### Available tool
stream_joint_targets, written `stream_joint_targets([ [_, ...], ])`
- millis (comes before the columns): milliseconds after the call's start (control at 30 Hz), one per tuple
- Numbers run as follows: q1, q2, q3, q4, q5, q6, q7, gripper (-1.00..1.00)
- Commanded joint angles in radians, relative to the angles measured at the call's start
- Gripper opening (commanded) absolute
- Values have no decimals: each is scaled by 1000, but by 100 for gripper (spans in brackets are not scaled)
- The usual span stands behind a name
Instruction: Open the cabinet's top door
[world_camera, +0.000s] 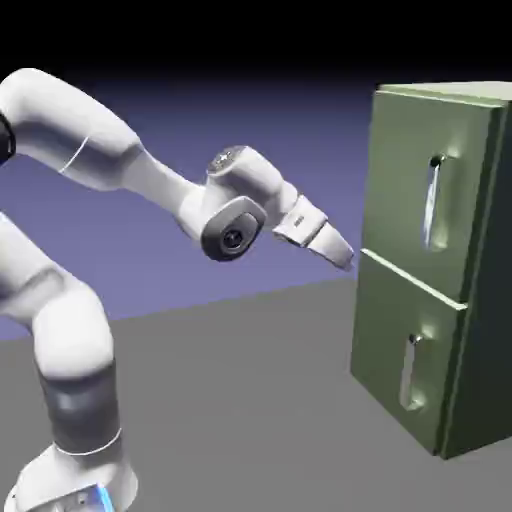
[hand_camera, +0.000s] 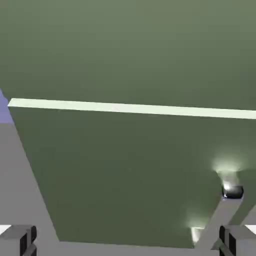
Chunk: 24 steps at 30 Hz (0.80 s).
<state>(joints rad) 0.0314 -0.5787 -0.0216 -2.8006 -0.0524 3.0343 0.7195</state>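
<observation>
Exterior view: reaching in from the left toward the cabinet (world_camera: 485, 350), with the gripper (world_camera: 345, 262) tipped downward at the end of the white arm (world_camera: 165, 190).
Jaws: spread wide apart in the hand view, with nothing clamped between.
Top door (world_camera: 405, 165): closed, to the exterior view's right of the jaws and mostly higher than them; filling the upper part of the hand view, beyond the fingertips (hand_camera: 29, 241).
Top door's handle (world_camera: 432, 205): silver and upright, farther to the exterior view's right than the jaws, and higher; apart from both fingertips.
Pale strip (world_camera: 410, 277): between the two doors, starting near the jaws and slanting down away from them in the exterior view; crossing the hand view above them.
Lower door (world_camera: 400, 320): closed, below and to the exterior view's right of the jaws.
Lower door's handle (world_camera: 410, 370): lower than the jaws in the exterior view; seen above the right-hand fingertip in the hand view.
Gap from jaws to cabinet: perhaps small, though hard to judge from this angle.
Floor (world_camera: 240, 400): grey, below the jaws.
</observation>
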Motion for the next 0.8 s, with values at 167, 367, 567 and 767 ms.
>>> stream_joint_targets([
  [167,96,-43,-108,47,-261,-13,-107,100],
  [367,193,-87,-215,93,-522,-27,-213,100],
  [567,289,-130,-323,140,-783,-40,-320,100],
  [767,386,-173,-431,187,-1044,-54,-427,100],
])
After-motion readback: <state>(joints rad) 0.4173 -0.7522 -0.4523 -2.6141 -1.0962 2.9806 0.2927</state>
